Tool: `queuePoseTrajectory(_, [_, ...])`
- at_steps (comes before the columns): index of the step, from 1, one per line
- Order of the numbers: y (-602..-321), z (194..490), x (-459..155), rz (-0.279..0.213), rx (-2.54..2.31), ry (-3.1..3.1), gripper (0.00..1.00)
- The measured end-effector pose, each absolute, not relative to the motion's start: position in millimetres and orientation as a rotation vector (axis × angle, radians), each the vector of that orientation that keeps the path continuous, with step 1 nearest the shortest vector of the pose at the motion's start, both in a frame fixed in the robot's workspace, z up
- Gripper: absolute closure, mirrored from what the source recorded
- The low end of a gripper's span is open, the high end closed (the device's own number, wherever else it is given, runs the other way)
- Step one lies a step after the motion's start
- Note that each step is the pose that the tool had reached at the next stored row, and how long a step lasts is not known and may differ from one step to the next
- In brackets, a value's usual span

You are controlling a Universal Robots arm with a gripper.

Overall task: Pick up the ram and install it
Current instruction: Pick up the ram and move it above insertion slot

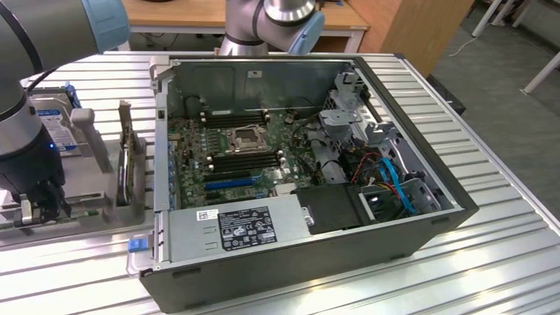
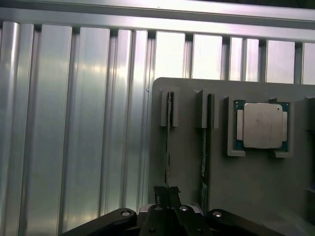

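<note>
Dark fingers pinched shut on the ram, a thin board standing on edge in the slot nearest the edge of the flat grey tray, whose square recess holds a matte silver CPU; tray sits on ribbed aluminium counter.

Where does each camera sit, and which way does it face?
Exterior view: above the slatted table, looking down into the open computer case; the arm and gripper stand at the exterior view's left.
Wrist view: on the wrist, looking down past the fingers, shut on the ram, at the grey fixture and CPU.
Shared: gripper, fixture, table.
</note>
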State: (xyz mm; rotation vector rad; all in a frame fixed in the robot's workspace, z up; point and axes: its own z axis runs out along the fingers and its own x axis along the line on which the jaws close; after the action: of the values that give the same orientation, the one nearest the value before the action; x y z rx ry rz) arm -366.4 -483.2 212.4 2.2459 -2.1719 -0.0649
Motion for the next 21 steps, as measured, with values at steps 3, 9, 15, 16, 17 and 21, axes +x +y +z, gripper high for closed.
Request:
queuePoseTrajectory(3, [-483, 217, -366, -0.065, 2.246, -2.172, 0.89])
queuePoseTrajectory(9, [-483, 227, -366, -0.065, 2.246, -2.172, 0.89])
queuePoseTrajectory(15, [-483, 241, -365, -0.065, 2.246, -2.172, 0.89])
queuePoseTrajectory(16, [-483, 243, -365, -0.065, 2.246, -2.172, 0.89])
queuePoseTrajectory(17, [-483, 245, -365, -0.065, 2.246, -2.172, 0.89])
queuePoseTrajectory(21, [-483, 254, -364, -0.065, 2.246, -2.172, 0.89])
